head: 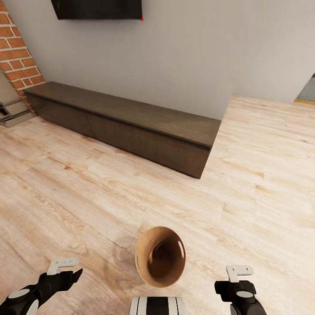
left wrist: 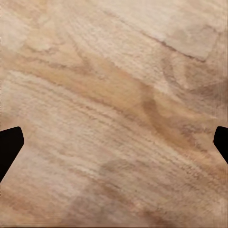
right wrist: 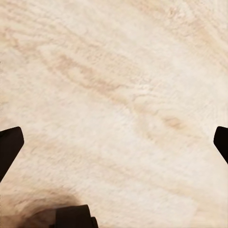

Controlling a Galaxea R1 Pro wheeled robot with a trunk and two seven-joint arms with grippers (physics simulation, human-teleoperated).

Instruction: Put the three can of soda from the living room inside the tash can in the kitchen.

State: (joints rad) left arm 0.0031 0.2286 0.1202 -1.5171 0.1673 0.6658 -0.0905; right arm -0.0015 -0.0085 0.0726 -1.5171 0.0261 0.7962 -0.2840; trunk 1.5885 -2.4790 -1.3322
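The tash can [head: 159, 256], a small round brown wooden bucket, is low in the head view just ahead of my trunk [head: 157, 306], with its mouth turned up toward the camera. Its inside looks dark and I make out nothing in it. The cans of soda are out of view. My left gripper [head: 65, 267] hangs to the bucket's left and my right gripper [head: 238, 274] to its right, both apart from it. In the wrist views the left gripper [left wrist: 114, 142] and right gripper [right wrist: 114, 142] are open over bare plank floor, with nothing between the fingers.
A long dark bench [head: 127, 122] runs along the grey wall ahead. Above it hangs a wall TV [head: 96, 8]. A red-brick fireplace [head: 17, 57] stands at far left. Pale plank floor [head: 262, 175] stretches right, past the wall's corner, toward a doorway [head: 306, 92].
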